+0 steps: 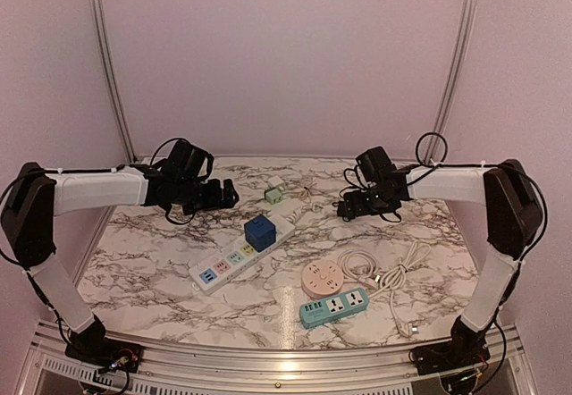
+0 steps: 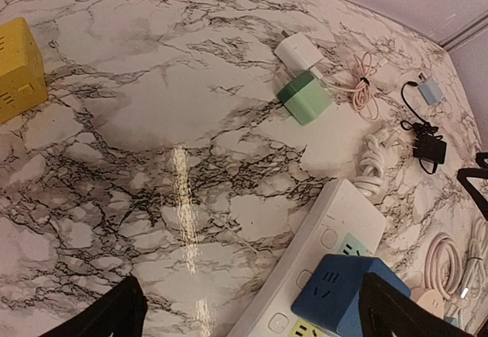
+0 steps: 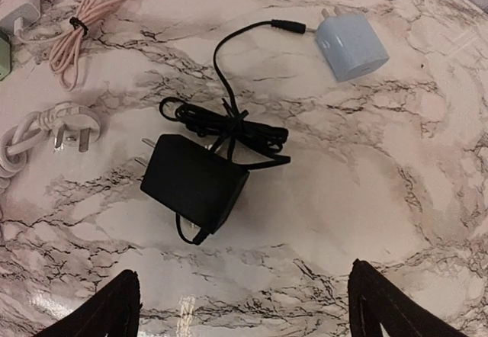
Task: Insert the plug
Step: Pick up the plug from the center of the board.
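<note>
Marble bench (image 1: 152,270), top view: white power strip (image 1: 223,265) mid-bench, carrying a blue cube (image 1: 259,232).

Left wrist view: left fingers (image 2: 114,314) wide apart, empty, above bare marble beside the strip.

Right wrist view: right fingers (image 3: 103,310) apart, empty, over the black plug (image 3: 194,184). Plug lies flat on the bench, prongs leftward, bundled cord (image 3: 229,123) touching it.

Risk: fingers snag the cord, and the plug tilts in the grasp.

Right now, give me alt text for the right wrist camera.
A black power adapter with its bundled cord lies on a marble table, ahead of the open right gripper. A pale blue charger sits upper right, a white plug at left.
</note>
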`<state>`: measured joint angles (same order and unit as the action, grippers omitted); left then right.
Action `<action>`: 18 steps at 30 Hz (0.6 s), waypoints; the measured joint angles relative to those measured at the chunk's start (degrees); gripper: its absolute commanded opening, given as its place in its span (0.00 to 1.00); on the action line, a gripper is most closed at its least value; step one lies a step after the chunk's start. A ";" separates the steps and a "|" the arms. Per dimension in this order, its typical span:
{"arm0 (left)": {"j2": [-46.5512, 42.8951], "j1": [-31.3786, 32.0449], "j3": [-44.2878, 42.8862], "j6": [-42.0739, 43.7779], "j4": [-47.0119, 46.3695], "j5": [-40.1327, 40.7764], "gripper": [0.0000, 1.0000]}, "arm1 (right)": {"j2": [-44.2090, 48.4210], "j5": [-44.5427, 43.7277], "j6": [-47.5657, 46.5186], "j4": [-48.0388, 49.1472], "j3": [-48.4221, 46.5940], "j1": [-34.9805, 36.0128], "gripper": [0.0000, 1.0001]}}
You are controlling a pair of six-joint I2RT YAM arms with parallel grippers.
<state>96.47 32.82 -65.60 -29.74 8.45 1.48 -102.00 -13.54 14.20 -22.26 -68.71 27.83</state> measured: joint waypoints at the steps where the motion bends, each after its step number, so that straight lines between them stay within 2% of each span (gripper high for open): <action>1: -1.05 0.57 1.05 0.13 -0.26 -0.09 0.99 | -1.81 0.37 -0.68 0.13 -1.27 0.00 0.88; 7: -8.15 2.16 7.52 0.59 -0.83 -0.59 0.99 | -12.13 4.07 -8.37 1.07 -8.70 -0.28 0.87; 12: -15.63 3.04 11.21 1.90 -0.39 -0.98 0.99 | -13.31 6.12 -16.96 1.53 -8.98 -0.90 0.85; 18: -21.14 3.28 12.50 3.52 0.66 -1.01 0.99 | -13.97 12.50 -24.52 1.79 -11.74 -3.52 0.83</action>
<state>75.33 36.10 -53.10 -26.22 9.10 0.47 -115.96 -1.04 -10.33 -20.47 -80.44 24.32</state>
